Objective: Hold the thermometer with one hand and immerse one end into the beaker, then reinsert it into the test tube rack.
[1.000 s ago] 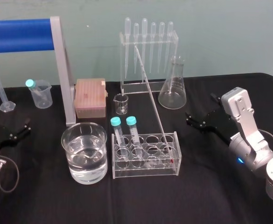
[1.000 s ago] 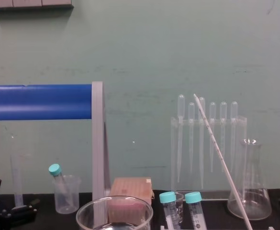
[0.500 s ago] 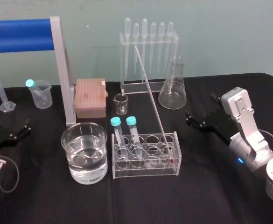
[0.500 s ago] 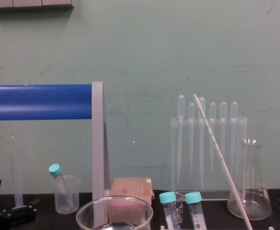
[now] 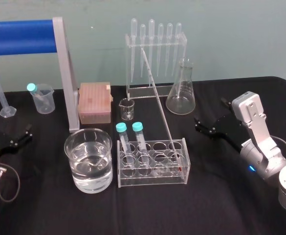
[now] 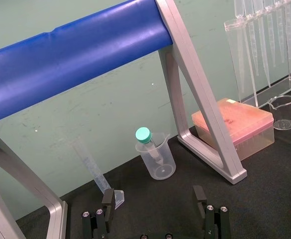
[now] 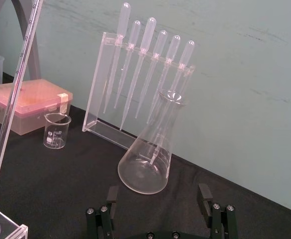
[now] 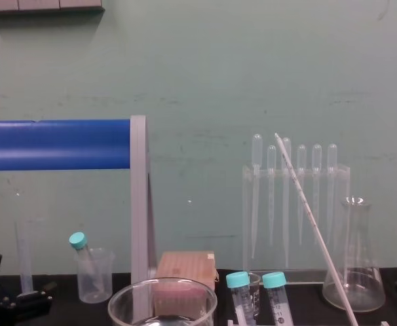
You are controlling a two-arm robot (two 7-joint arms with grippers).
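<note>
Thermometer: the thermometer [image 5: 158,99] stands in the right end hole of the test tube rack [image 5: 152,180], red tip down. It is tilted, with its top leaning toward the table's back edge in front of the pipette stand [image 5: 155,58]. Nothing of mine touches it.
Beaker: the beaker [image 5: 88,182] is partly filled with clear liquid. It sits just beside the rack's left end, in the middle of the table [image 5: 216,205] toward the front edge.
Rack: two teal-capped tubes [image 5: 121,128] stand at its left end.
My left gripper [image 5: 19,137]: low by the table's left edge, well apart from the beaker. Its fingers [image 6: 200,195] are spread, with nothing between them.
My right gripper [image 5: 209,111]: near the table's right edge and apart from the rack, pointing toward the conical flask [image 5: 181,95]. Its fingers [image 7: 112,195] are spread wide and empty.
</note>
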